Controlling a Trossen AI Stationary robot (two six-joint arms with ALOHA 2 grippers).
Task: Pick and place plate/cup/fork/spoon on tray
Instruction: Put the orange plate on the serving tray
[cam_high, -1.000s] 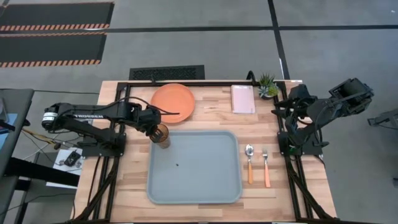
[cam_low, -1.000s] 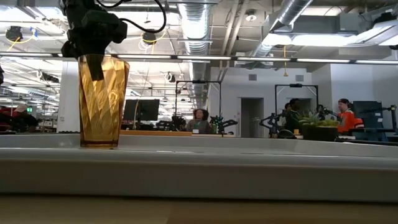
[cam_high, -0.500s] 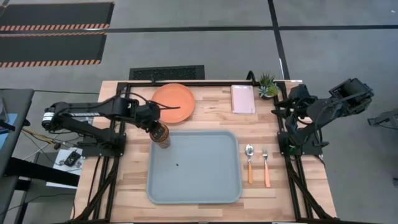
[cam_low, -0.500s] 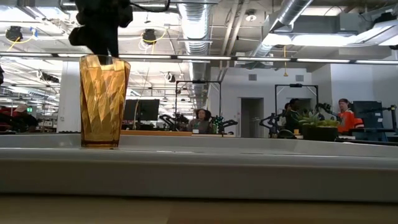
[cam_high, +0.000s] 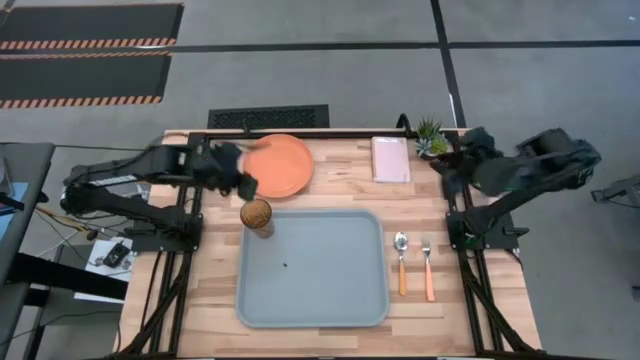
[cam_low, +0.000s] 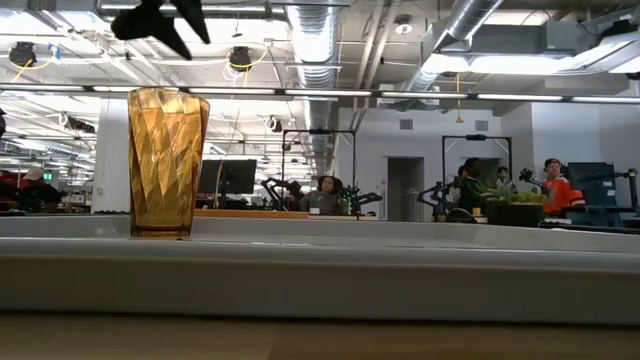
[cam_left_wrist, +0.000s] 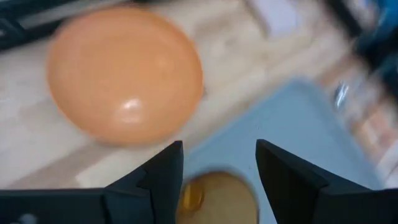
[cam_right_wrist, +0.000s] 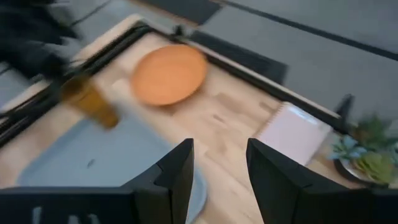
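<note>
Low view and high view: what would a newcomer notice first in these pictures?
The amber cup stands upright in the far left corner of the grey-blue tray. The left pincer hangs open above it, near the orange plate on the wood behind the tray. The spoon and fork lie right of the tray.

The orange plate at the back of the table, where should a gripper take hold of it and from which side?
Probably the plate's rim. It lies flat on the wood behind the tray, so only its thin raised edge gives purchase. The open left gripper hovers by its left edge, the nearest approach, and would have to come down with one finger over the lip.
</note>
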